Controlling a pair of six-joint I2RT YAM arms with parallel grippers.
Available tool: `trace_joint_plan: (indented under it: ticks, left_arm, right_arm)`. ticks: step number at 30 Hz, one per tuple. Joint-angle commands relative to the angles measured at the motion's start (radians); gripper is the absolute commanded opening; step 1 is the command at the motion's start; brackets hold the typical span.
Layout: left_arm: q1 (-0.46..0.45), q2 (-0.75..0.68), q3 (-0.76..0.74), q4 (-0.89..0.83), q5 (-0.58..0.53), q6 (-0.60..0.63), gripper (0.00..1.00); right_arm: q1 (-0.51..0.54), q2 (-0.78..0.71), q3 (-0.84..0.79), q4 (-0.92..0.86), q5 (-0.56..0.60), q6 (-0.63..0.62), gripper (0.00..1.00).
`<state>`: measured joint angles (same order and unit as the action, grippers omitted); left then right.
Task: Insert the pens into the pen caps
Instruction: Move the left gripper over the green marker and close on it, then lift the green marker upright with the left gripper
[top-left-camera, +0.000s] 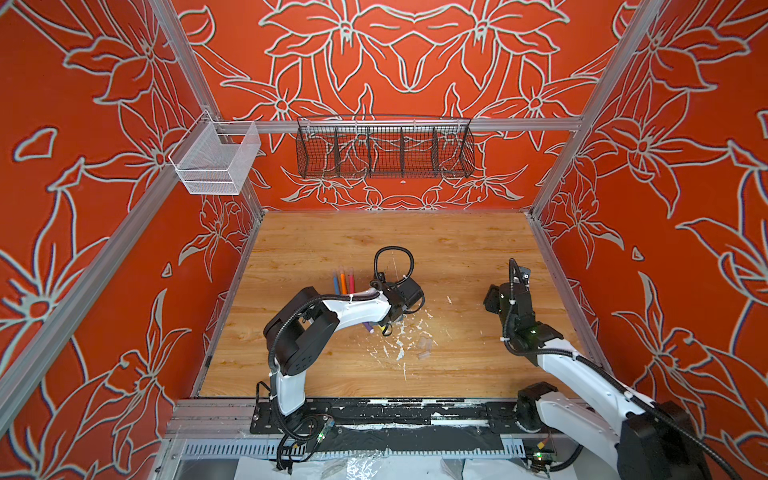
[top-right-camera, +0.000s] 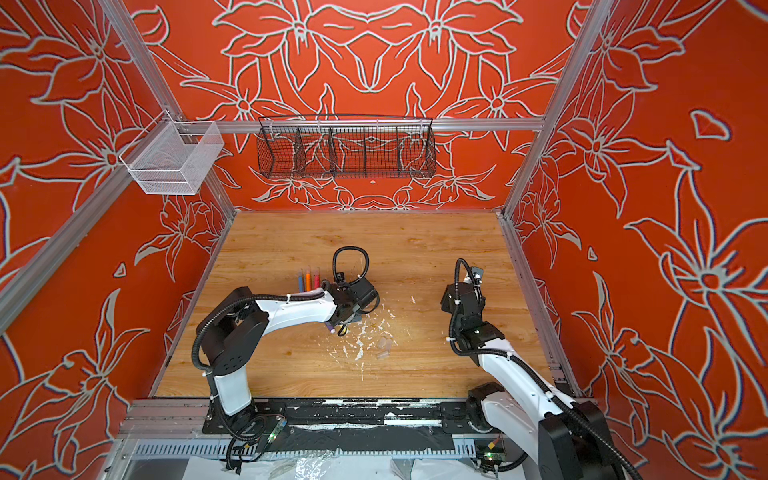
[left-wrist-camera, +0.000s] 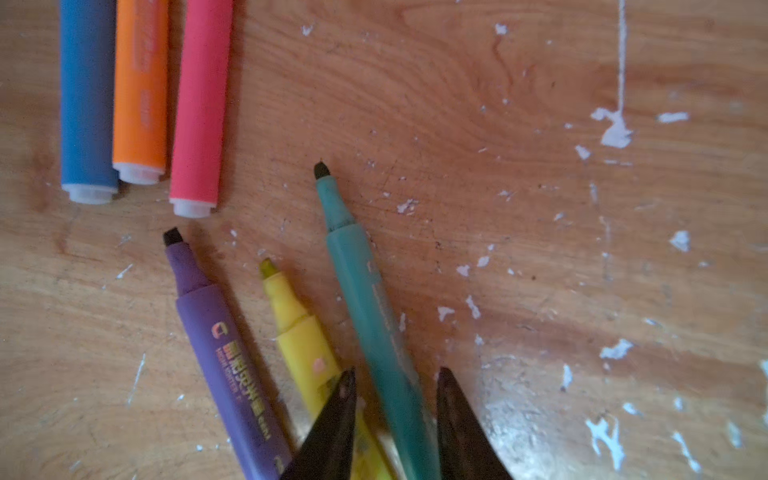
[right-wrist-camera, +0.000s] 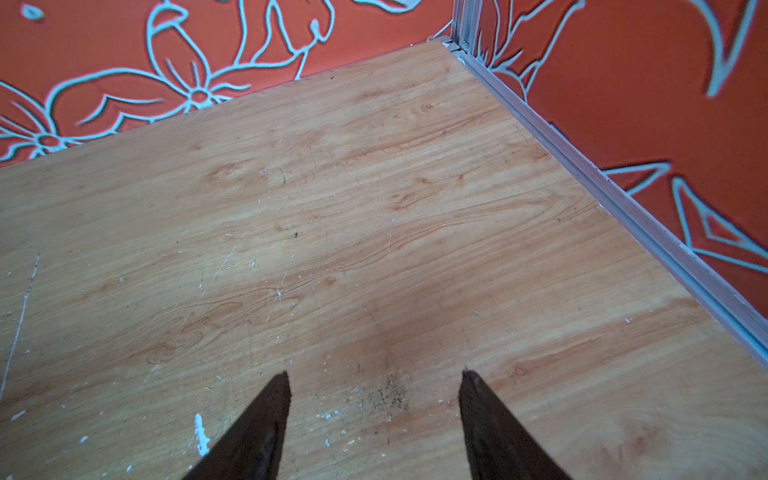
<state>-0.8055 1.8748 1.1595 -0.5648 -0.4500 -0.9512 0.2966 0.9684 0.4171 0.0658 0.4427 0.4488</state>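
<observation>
In the left wrist view my left gripper (left-wrist-camera: 398, 372) has its jaws round the barrel of the uncapped green pen (left-wrist-camera: 365, 299), whose dark tip points away from me. Just beside it on the wood lie the uncapped yellow pen (left-wrist-camera: 299, 332) and purple pen (left-wrist-camera: 224, 357). Further off, the blue pen (left-wrist-camera: 87, 95), orange pen (left-wrist-camera: 140, 83) and pink pen (left-wrist-camera: 201, 99) lie side by side. Two clear pen caps (top-left-camera: 424, 344) rest on the table right of the left arm in both top views. My right gripper (right-wrist-camera: 375, 374) is open over bare wood, holding nothing.
White paint flecks (top-left-camera: 400, 353) are scattered over the wooden table (top-left-camera: 457, 249) near the caps. A black wire basket (top-left-camera: 384, 151) hangs on the back rail and a white mesh basket (top-left-camera: 216, 160) on the left rail. Aluminium frame rails (right-wrist-camera: 623, 199) edge the table.
</observation>
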Motion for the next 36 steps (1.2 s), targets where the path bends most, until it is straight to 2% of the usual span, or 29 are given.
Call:
trace_joint_plan:
  ticks: [1, 13, 25, 32, 36]
  left_arm:
    - [-0.004, 0.03, 0.014, -0.018, -0.012, -0.039, 0.32]
    - [-0.003, 0.097, 0.017, 0.025, 0.026, -0.041, 0.36]
    - [0.002, 0.133, 0.005, 0.084, 0.063, -0.022, 0.13]
    - [-0.002, 0.076, -0.033, 0.204, 0.126, 0.072, 0.01]
    - [-0.011, 0.033, -0.06, 0.284, 0.16, 0.147, 0.0]
  right_arm:
    - [-0.004, -0.002, 0.001, 0.02, -0.004, -0.005, 0.66]
    - [-0.004, 0.001, 0.003, 0.02, -0.004, -0.006, 0.66]
    - [-0.004, 0.0, 0.0, 0.019, -0.002, -0.005, 0.66]
    - [-0.004, -0.002, 0.001, 0.019, -0.001, -0.005, 0.66]
    - [-0.003, -0.002, 0.0, 0.019, -0.001, -0.004, 0.66]
